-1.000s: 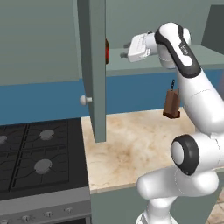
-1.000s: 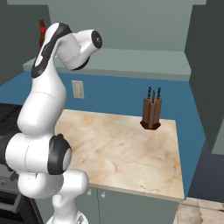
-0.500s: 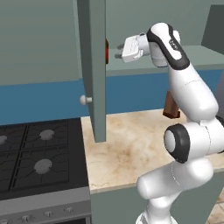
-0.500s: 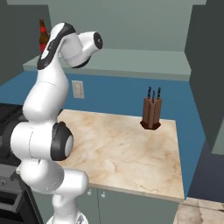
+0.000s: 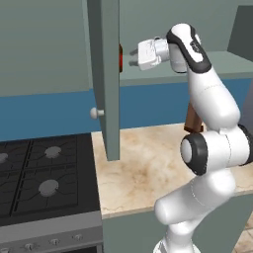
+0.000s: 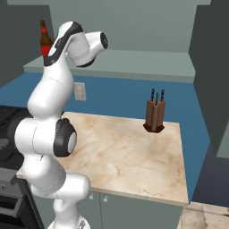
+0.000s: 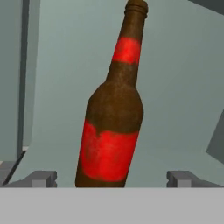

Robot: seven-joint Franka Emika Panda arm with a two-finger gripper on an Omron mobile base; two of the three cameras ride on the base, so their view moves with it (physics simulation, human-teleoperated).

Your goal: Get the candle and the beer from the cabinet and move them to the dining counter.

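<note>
Inside cabinet, beer upright ahead of wide-open jaws, untouched.

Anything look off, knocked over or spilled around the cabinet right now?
Nothing stands out. The beer stands in the open cabinet; its lean in the hand view is probably just camera roll. The gripper is open with the bottle still beyond its fingertips, not closed on it. The knife block stands upright on the marble worktop.
</note>
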